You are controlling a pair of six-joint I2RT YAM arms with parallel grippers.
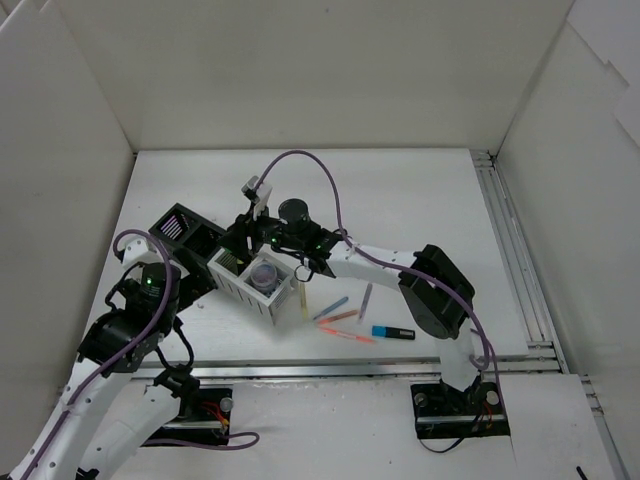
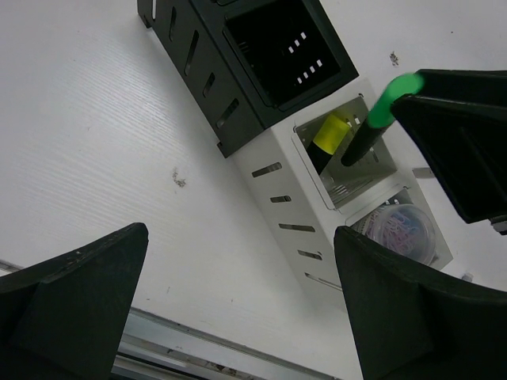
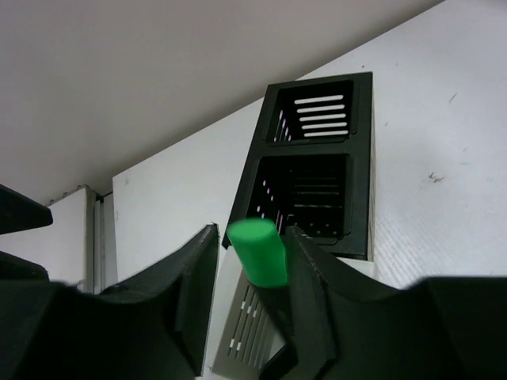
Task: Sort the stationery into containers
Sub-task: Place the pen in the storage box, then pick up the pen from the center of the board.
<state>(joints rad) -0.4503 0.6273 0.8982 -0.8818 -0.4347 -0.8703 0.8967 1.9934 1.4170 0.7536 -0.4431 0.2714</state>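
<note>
The containers are a row of joined mesh boxes: black ones at the far left, white ones at the near right. In the left wrist view a white box holds a yellow highlighter and a green-capped highlighter leaning out of it. The last box holds the clear jar. My right gripper hangs over that white box, jaws slightly apart around the green cap, with a gap on one side. My left gripper is wide open and empty, raised beside the row.
Loose on the table right of the row lie a yellow pen, a blue pen, a purple pen, two orange pens and a blue highlighter. White walls enclose the table. A rail runs along the near edge.
</note>
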